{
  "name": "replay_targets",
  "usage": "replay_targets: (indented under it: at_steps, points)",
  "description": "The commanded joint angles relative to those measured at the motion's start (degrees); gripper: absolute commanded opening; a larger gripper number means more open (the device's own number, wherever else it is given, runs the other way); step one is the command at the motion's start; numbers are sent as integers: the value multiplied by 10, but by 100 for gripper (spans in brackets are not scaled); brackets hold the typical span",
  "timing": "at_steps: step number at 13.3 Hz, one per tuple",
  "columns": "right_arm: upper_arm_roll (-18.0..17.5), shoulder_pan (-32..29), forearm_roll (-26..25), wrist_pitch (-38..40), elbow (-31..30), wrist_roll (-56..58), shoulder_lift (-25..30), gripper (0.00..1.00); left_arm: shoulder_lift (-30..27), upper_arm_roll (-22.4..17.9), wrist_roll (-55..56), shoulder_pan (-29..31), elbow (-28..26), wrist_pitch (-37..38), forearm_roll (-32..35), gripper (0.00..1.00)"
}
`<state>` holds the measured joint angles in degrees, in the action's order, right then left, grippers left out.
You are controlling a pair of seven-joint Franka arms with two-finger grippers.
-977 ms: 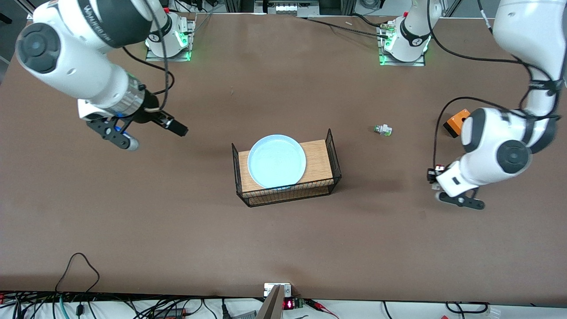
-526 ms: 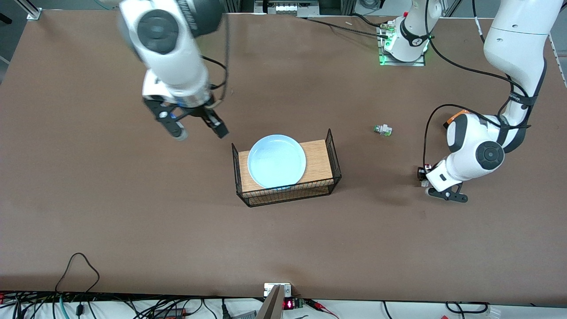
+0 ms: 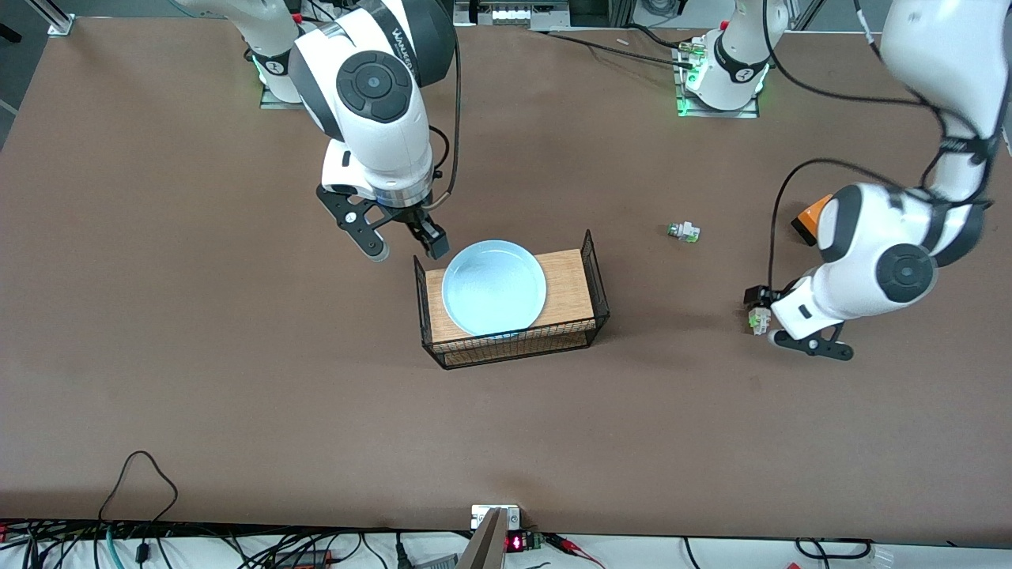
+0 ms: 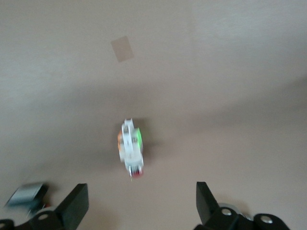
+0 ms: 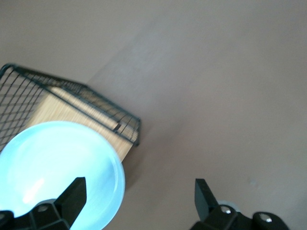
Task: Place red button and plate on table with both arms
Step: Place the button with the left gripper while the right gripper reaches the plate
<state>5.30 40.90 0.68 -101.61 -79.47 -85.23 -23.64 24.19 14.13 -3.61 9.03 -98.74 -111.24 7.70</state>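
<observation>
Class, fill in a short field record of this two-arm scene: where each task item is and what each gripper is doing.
plate: on the wooden rack, mid-table
red button: lying on the table, below the left gripper
left gripper: open, over the button, holding nothing
right gripper: open, empty, at the plate's rim
placed on table: button only

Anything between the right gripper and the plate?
Nothing visible. The right gripper, fingers open, hangs over the rack's end toward the right arm, beside the plate's rim. The rack's wire side there rises above the wooden board.
</observation>
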Motion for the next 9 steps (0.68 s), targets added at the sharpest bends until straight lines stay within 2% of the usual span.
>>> replay_targets:
  at_steps: [1, 3, 5, 8, 9]
  points:
    - [5, 5, 38, -53, 5, -55, -5, 100, -3, 19, 18, 0, 108, 144, -7, 100]
    - [4, 8, 36, -79, 2, -78, -18, 100, -11, 34, 33, 0, 165, 227, -3, 100]
    - [-1, 8, 33, -88, -2, -78, -33, 100, -31, 49, 43, 0, 189, 260, 1, 100]
    - [-9, 8, 28, -133, -53, -69, -34, 100, -87, 39, 42, -3, 179, 255, -7, 100]
    - [-9, 11, 22, -137, -58, -66, -44, 100, -105, 22, 42, -9, 168, 254, -8, 100]
